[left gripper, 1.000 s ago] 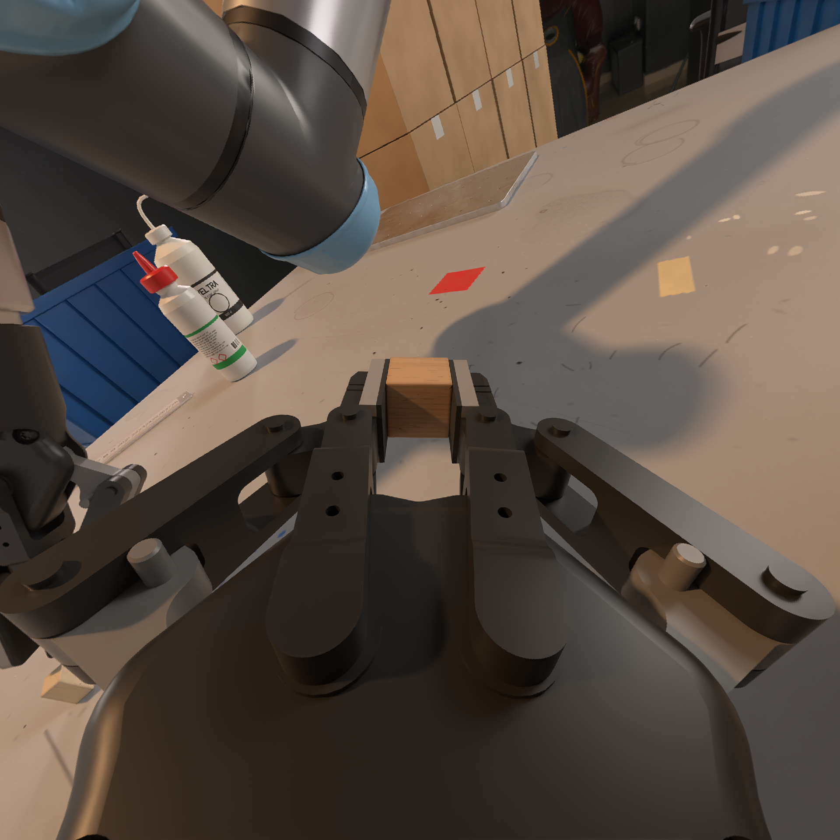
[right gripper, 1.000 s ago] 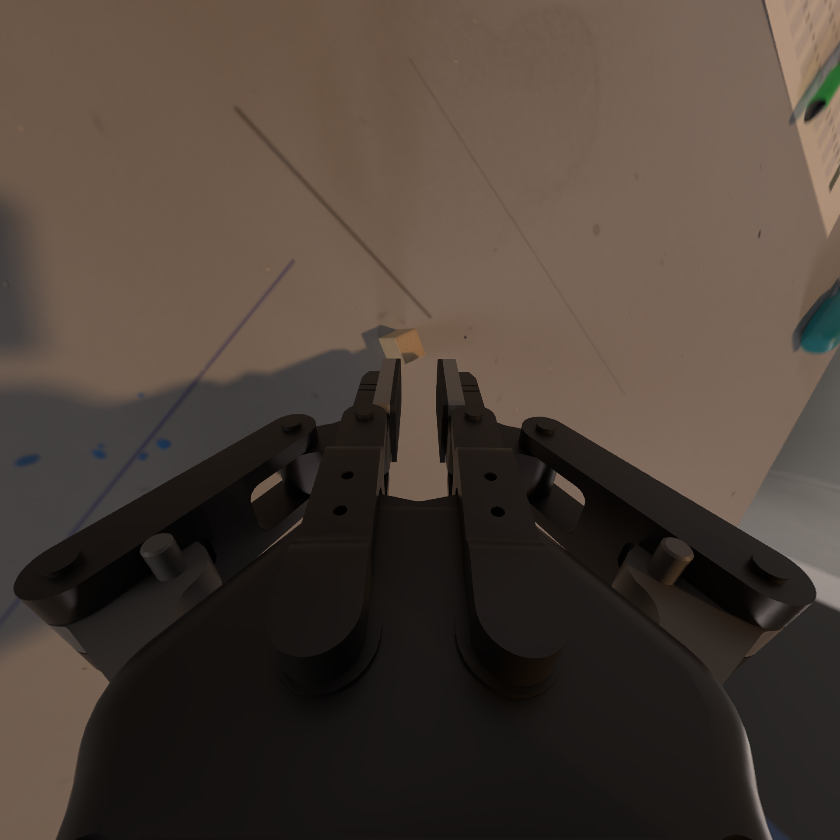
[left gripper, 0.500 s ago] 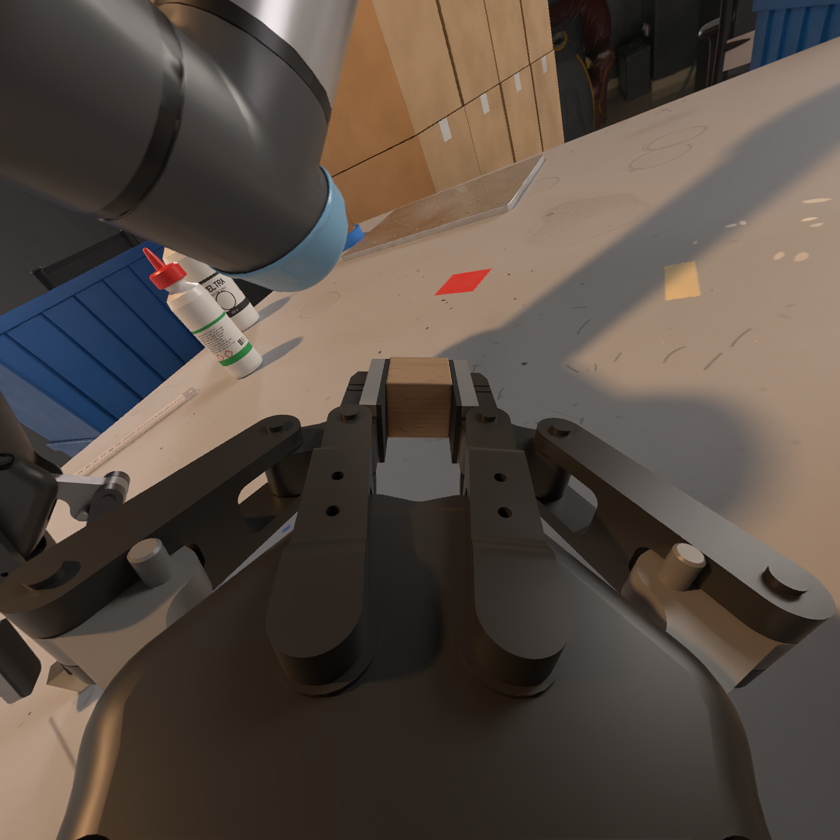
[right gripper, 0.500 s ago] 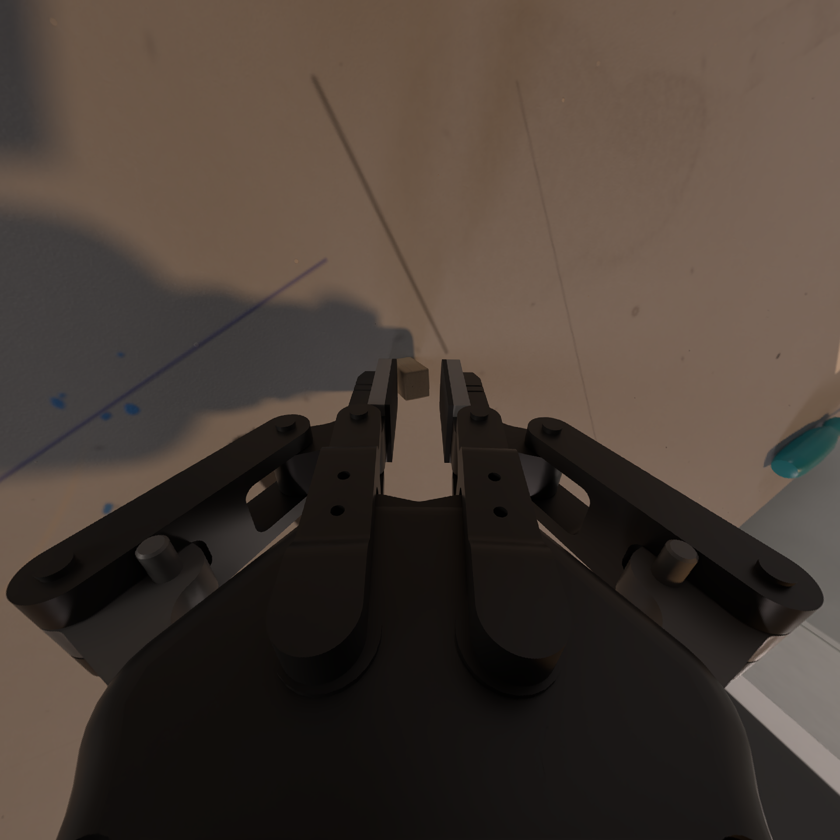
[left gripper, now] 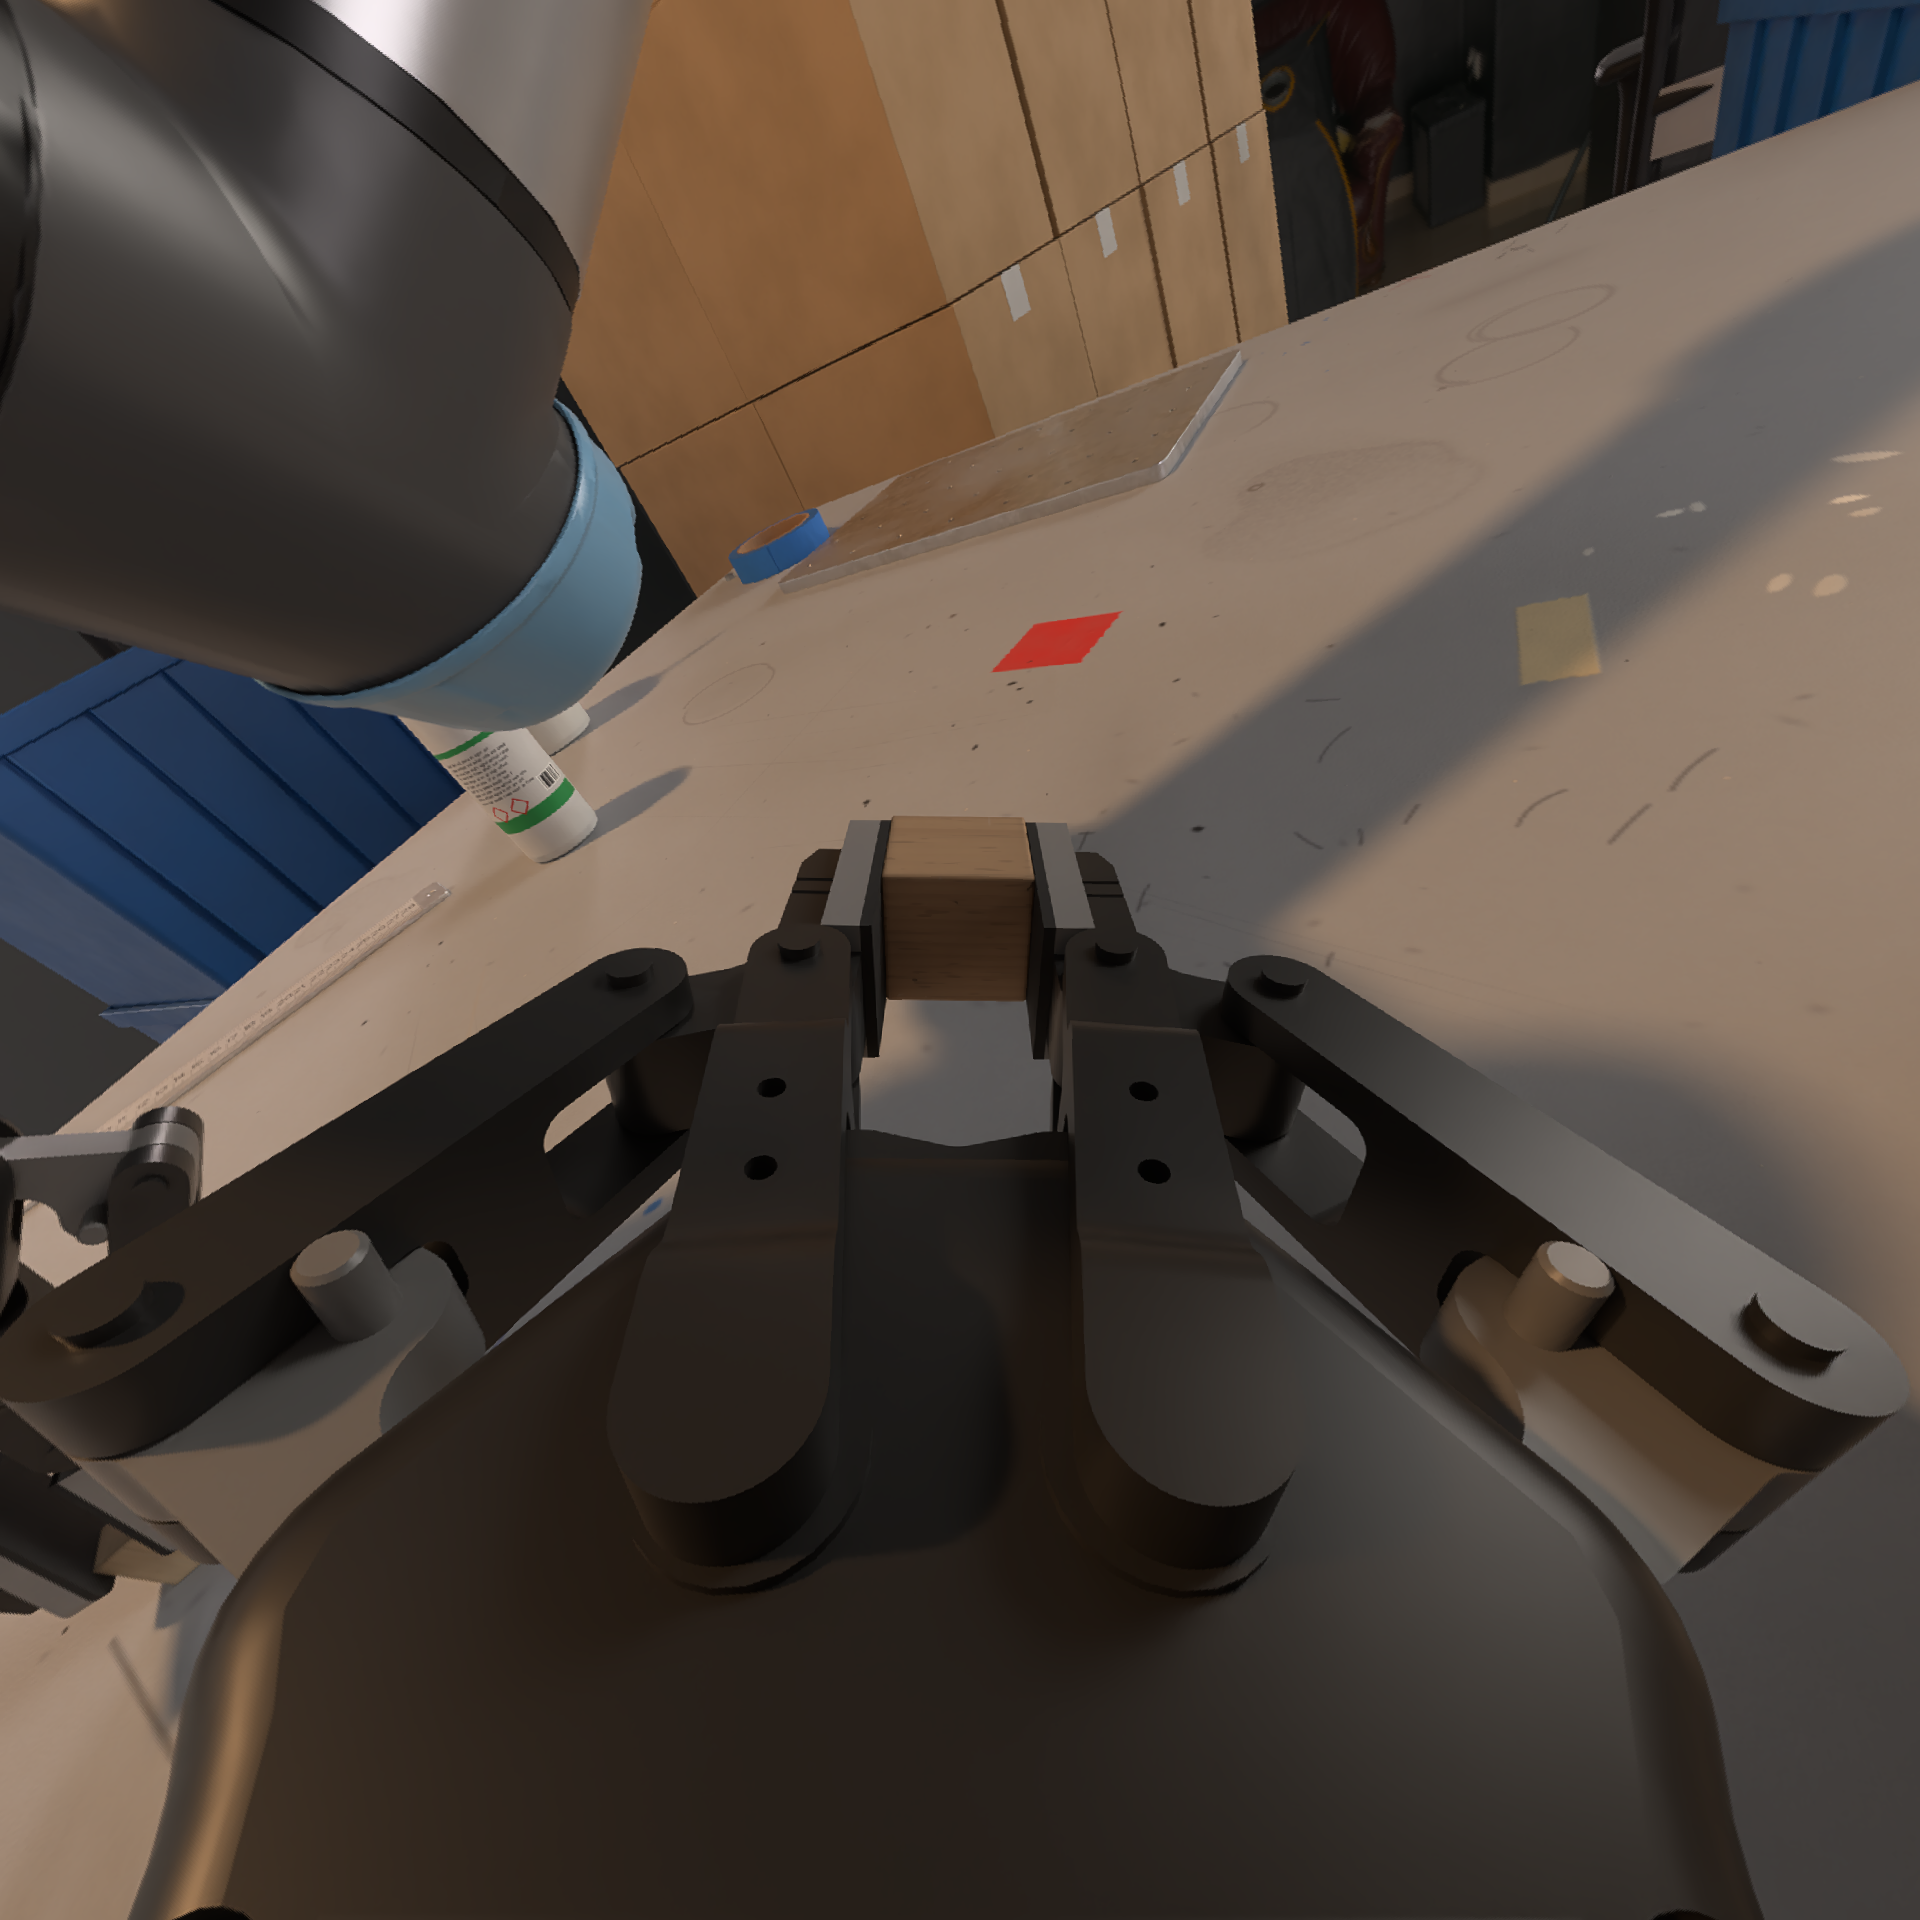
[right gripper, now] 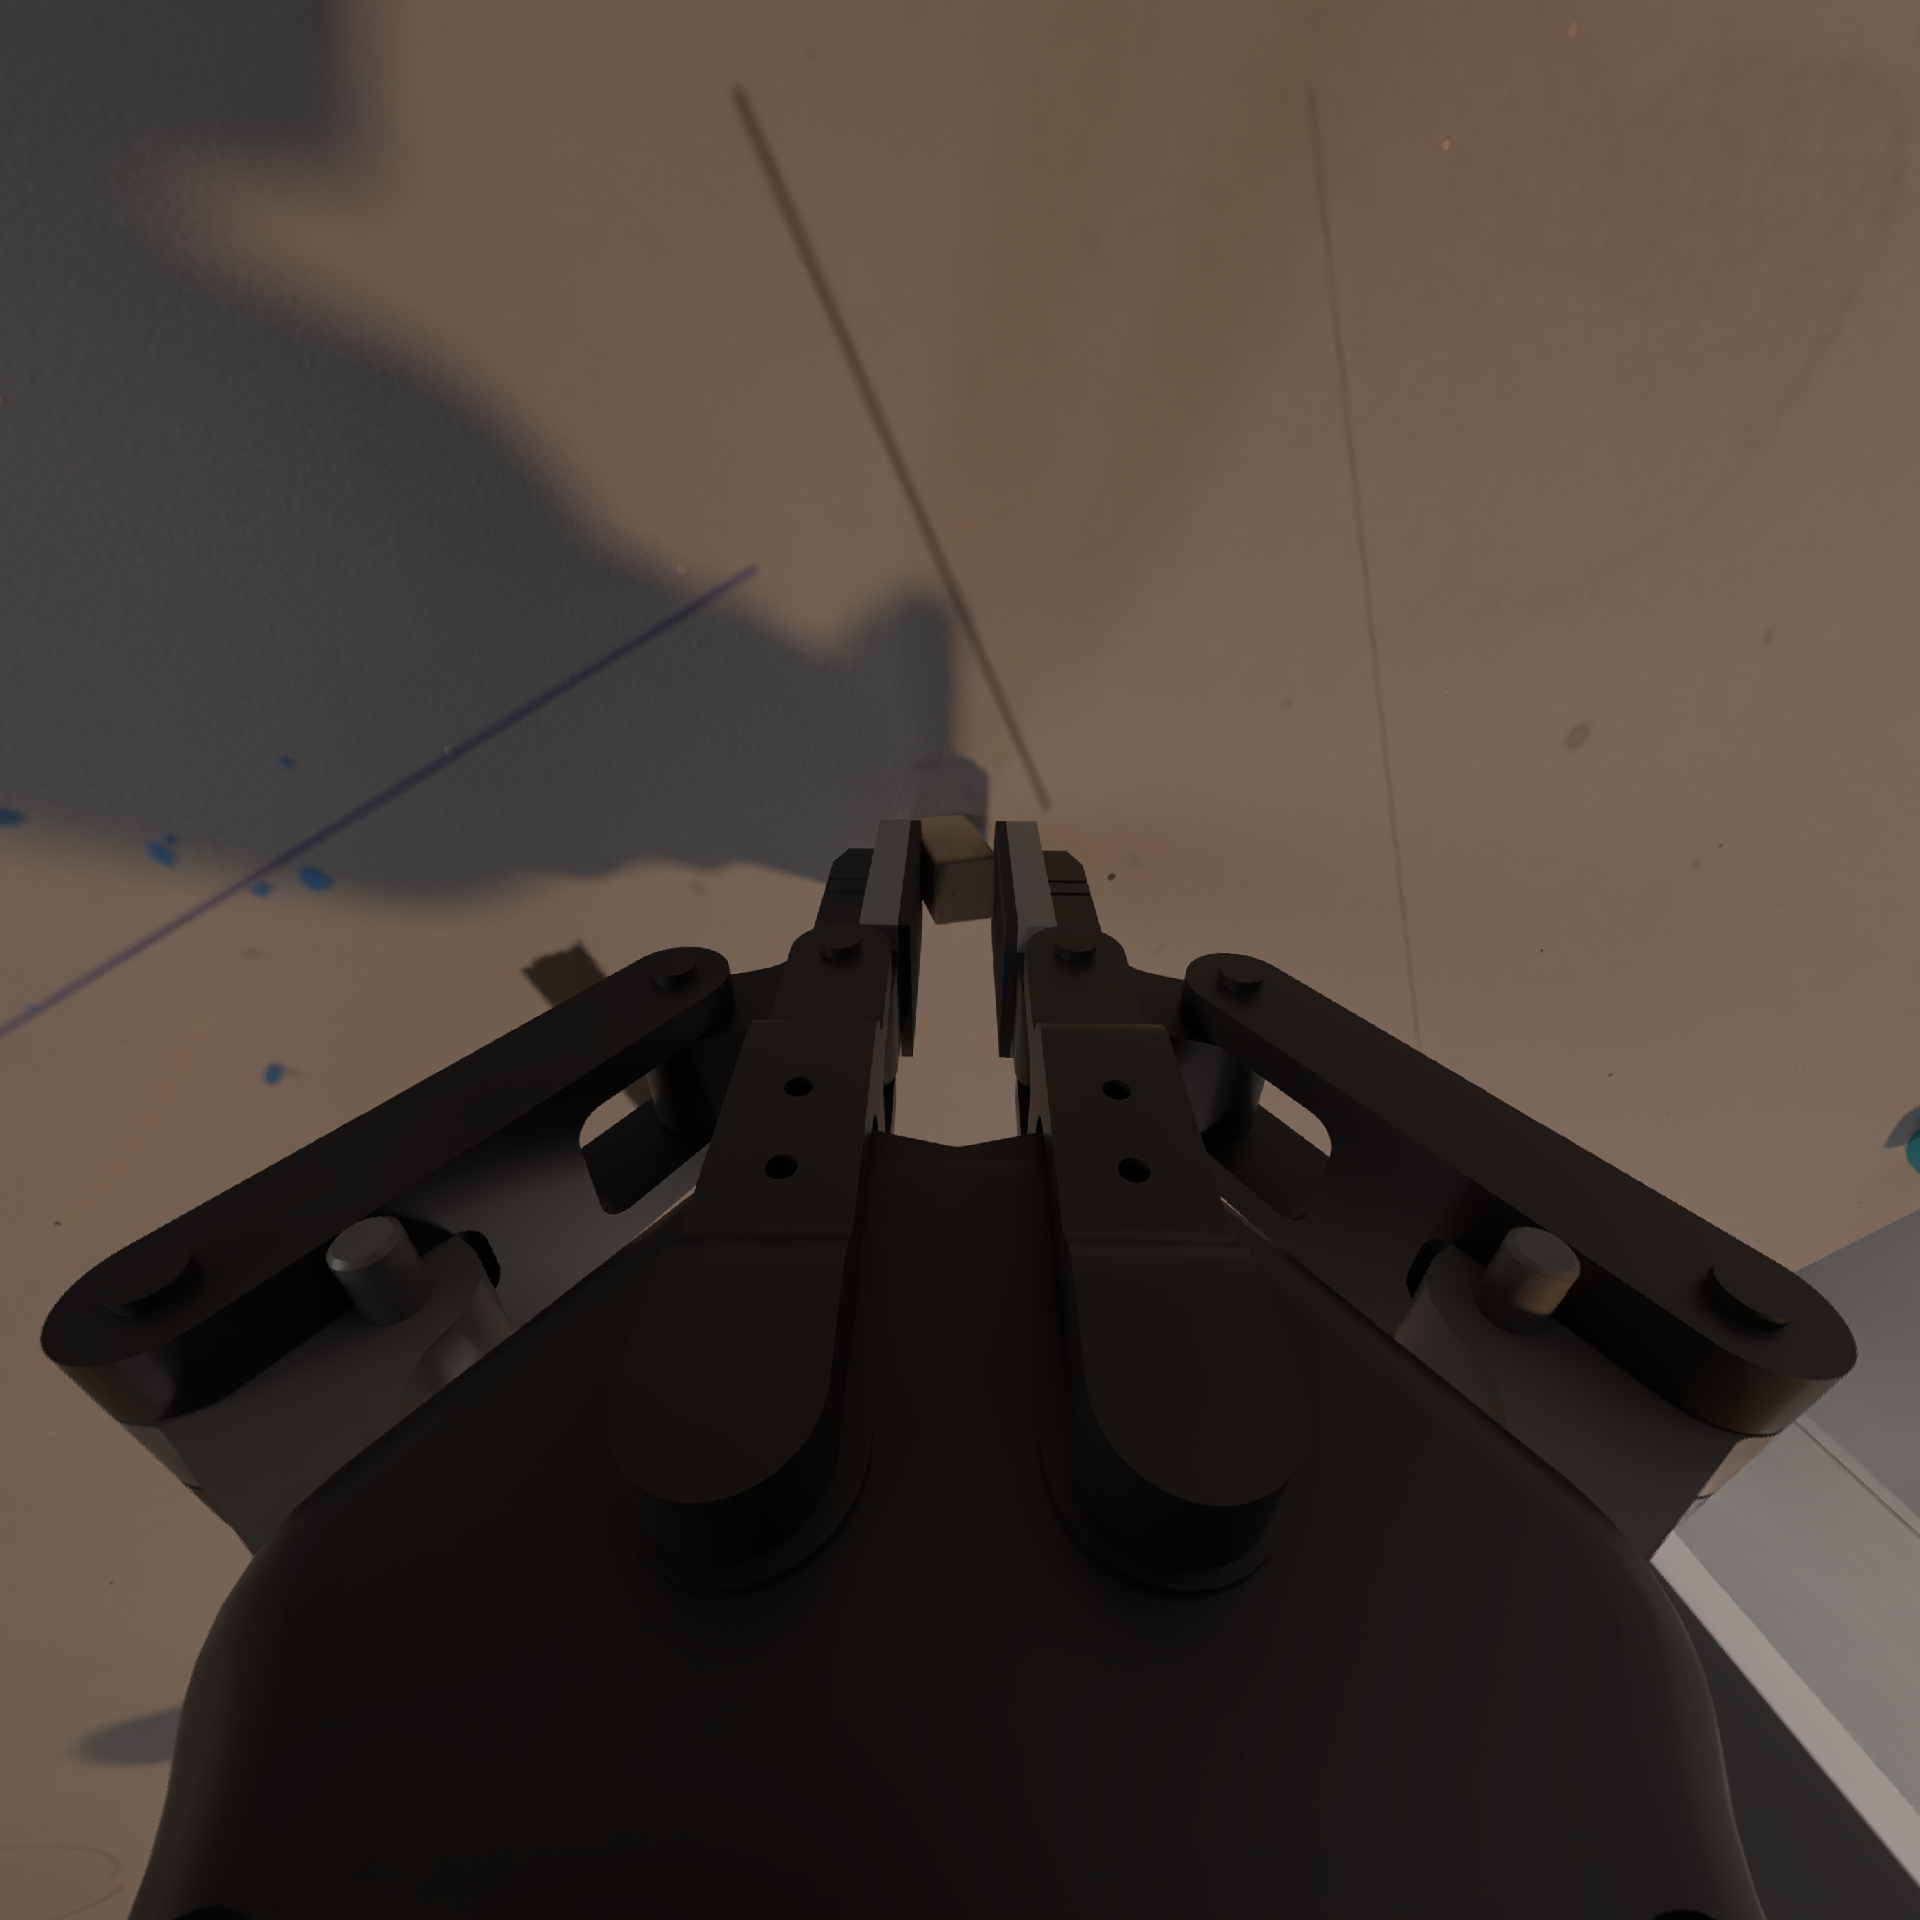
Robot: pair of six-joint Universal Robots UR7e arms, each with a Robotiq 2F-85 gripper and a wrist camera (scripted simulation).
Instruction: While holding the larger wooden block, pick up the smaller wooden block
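Left tool [left gripper: 958, 902] pinches the big block [left gripper: 956, 909] between both fingers, up off the bench [left gripper: 1455, 935]. Right tool [right gripper: 958, 875] has the small block [right gripper: 956, 868] between its fingertips; the fingers have not closed on it, so it is not yet gripped.

On the bench [left gripper: 1351, 831]: white bottle [left gripper: 525, 795], blue tape roll [left gripper: 777, 542], flat board [left gripper: 1023, 473], red patch [left gripper: 1057, 639], yellow patch [left gripper: 1555, 642], ruler [left gripper: 281, 1003].

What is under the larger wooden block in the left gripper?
Under the larger wooden block, clamped in the left gripper, only bare table shows. The block and fingers hide the spot directly beneath.
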